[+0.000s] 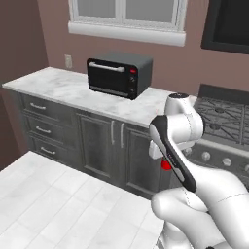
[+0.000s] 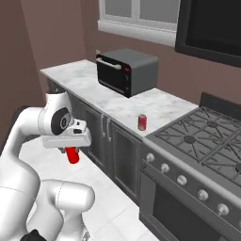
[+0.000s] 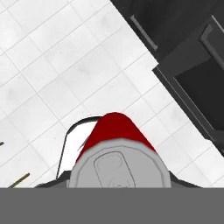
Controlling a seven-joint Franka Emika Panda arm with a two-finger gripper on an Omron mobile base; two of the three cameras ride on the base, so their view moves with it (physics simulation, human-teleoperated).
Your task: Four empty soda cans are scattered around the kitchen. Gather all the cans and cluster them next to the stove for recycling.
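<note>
Claw clamped on a bright red cylindrical soda can with a silver top, held at left centre of the right base view, above the white tiled floor. Second red can standing upright on the white marble tabletop at centre, just beside the dark grey gas stove at right. Black toaster oven further back, upper centre.
</note>
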